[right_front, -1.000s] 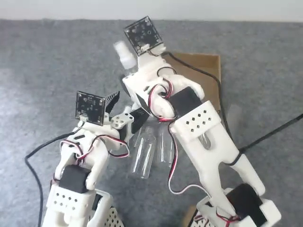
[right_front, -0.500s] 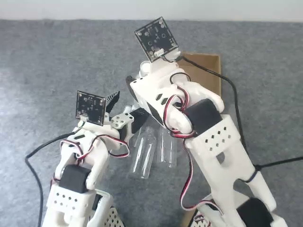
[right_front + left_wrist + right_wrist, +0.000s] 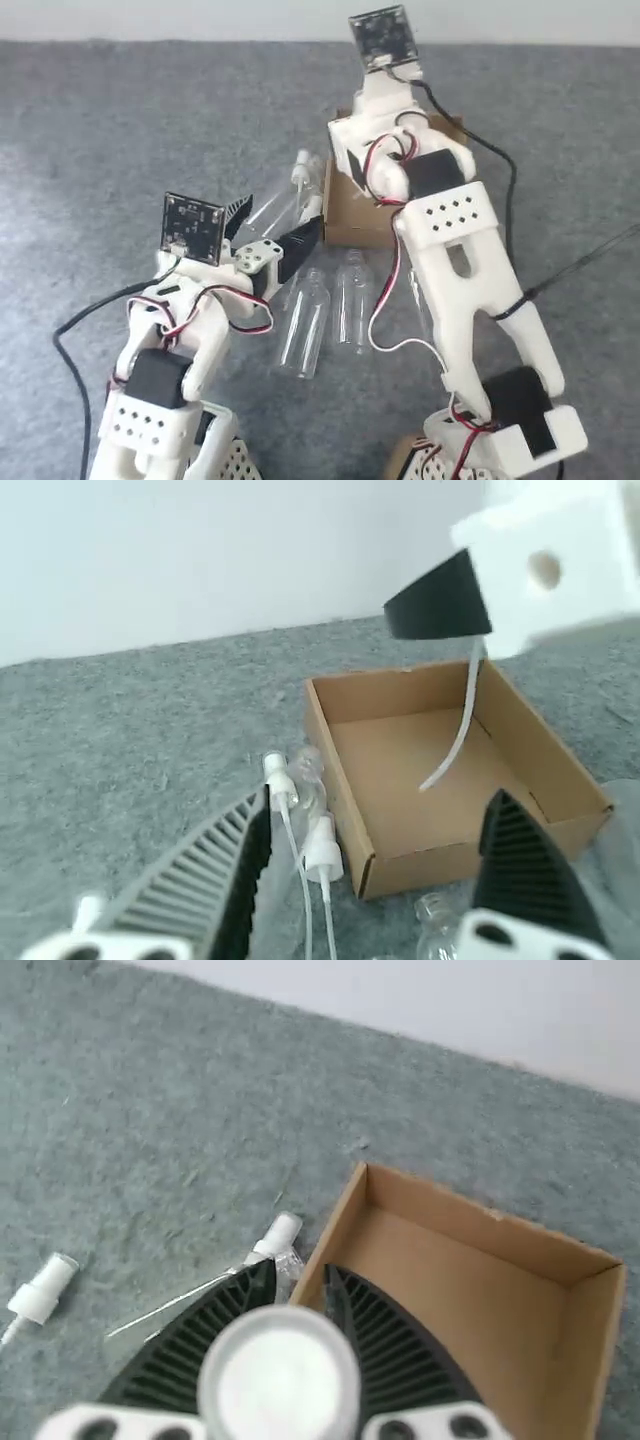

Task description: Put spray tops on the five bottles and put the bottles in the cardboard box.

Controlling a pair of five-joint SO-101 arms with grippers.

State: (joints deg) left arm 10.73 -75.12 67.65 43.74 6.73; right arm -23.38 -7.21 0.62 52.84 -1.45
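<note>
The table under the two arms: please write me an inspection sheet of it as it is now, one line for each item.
Surface: grey carpet, nothing spilled.
Job's things: cardboard box open, no bottle in it; topless bottle and second bottle lying between the arms; another topless bottle lying beside the box; loose spray tops on the carpet.
Clutter: nothing seen.
Hands: left hand open and empty; right hand shut on a held spray top, its tube hanging over the box.
Cables: black cable on the carpet beside the left arm.
Surroundings: pale wall behind the table.
</note>
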